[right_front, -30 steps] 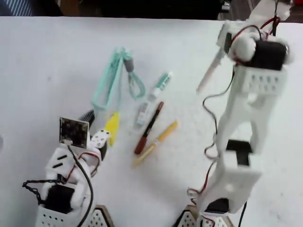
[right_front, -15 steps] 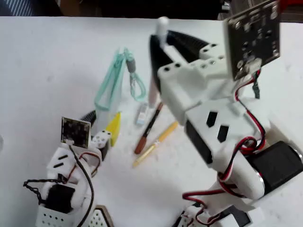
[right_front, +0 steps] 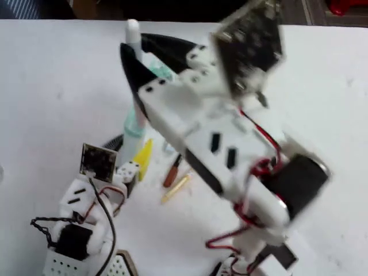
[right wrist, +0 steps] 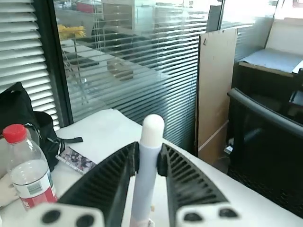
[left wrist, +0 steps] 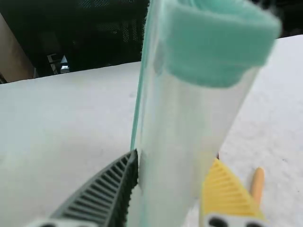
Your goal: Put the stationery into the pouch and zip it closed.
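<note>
My right gripper (right_front: 135, 45) is shut on a white pen (right_front: 133, 30) and holds it upright, high above the pouch; the right wrist view has the white pen (right wrist: 147, 165) between my black fingers (right wrist: 113, 177). My left gripper (right_front: 129, 147) is shut on the lower edge of the clear pouch (right_front: 134, 123) with teal trim. Up close, the pouch (left wrist: 189, 123) stands between the black finger (left wrist: 111, 189) and the yellow finger (left wrist: 222, 189), its teal top (left wrist: 215, 40) uppermost. A red-brown pen (right_front: 171, 172) and a yellow pen (right_front: 176, 188) lie on the table, partly under the right arm.
The right arm's white body (right_front: 230, 155) hides much of the table's middle. Beyond the table, the right wrist view has a red-capped bottle (right wrist: 26, 172), a black bag (right wrist: 23, 113) and window blinds. The yellow pen (left wrist: 257, 182) lies beside the yellow finger.
The right arm has swung from the far right across to the left, carrying the white pen over the pouch. The left arm has stayed almost still, holding the pouch.
</note>
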{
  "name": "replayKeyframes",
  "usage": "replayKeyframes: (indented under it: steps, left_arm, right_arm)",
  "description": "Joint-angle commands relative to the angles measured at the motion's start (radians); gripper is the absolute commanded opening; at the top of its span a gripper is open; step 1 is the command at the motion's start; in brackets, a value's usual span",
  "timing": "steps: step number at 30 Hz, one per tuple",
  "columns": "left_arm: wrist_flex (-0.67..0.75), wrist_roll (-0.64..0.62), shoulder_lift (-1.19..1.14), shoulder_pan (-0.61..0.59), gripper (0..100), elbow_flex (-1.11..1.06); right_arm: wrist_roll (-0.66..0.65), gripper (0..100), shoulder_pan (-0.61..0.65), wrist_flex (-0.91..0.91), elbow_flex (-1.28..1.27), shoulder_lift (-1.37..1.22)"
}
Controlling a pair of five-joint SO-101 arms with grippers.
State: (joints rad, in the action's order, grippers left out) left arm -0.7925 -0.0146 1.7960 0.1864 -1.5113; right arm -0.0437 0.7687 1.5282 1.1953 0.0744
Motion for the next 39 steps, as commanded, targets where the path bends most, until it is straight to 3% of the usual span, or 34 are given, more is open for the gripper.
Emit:
replayKeyframes:
  steps: [1,11,22,31,39]
  left_arm:
    - [0.005,0.009,-0.010,0.016,21,0.005]
    - [0.005,0.009,-0.010,0.016,21,0.005]
    - [0.005,0.009,-0.010,0.018,21,0.005]
    - [0.005,0.009,-0.010,0.013,21,0.003]
    - [0.005,0.009,-0.010,0.012,21,0.003]
  right_arm:
    - [-0.012,1.6,0.007,-0.022,0.014,-0.068]
    - [-0.012,1.6,-0.033,-0.016,0.012,-0.177]
    - [-0.006,1.6,-0.027,0.188,0.021,-0.180]
    - [-0.005,1.6,-0.016,0.196,0.006,-0.064]
    - [-0.005,1.6,0.002,0.162,-0.419,0.191]
